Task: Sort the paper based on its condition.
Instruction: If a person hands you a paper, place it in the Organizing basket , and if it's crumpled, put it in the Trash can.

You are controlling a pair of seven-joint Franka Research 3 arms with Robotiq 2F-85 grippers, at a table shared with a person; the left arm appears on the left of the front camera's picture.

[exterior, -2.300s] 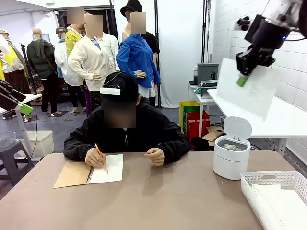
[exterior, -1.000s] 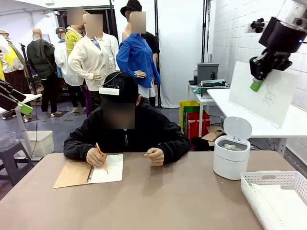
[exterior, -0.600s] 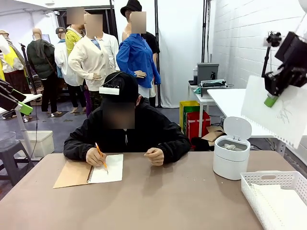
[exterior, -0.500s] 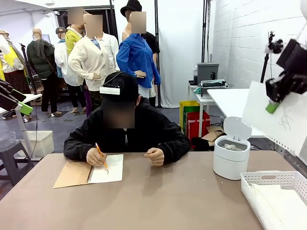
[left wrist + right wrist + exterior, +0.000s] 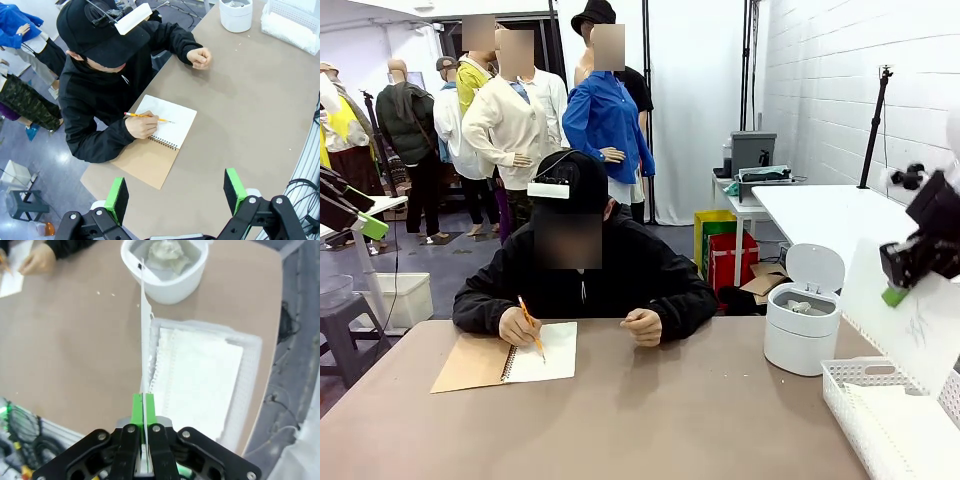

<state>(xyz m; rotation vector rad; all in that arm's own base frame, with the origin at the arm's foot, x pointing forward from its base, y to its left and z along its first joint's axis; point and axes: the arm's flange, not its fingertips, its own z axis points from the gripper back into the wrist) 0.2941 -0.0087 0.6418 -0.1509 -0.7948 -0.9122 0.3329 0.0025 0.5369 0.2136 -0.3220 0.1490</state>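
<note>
One flat sheet (image 5: pixel 145 335) pinched in right gripper (image 5: pixel 143 412) over basket (image 5: pixel 250 385); advised levelling before release. Left gripper (image 5: pixel 175 192) spread, empty.

We see bright, even overhead light across the bench (image 5: pixel 650 420), with only soft, faint shadows under the person's hands. The white wall behind is nearly washed out. The right gripper (image 5: pixel 897 293) looks slightly smeared by motion blur, while everything farther left is sharp. Both wrist views bend straight lines toward their edges, and in the right wrist view the bin (image 5: pixel 167 270) beyond the gripper is a little soft.
</note>
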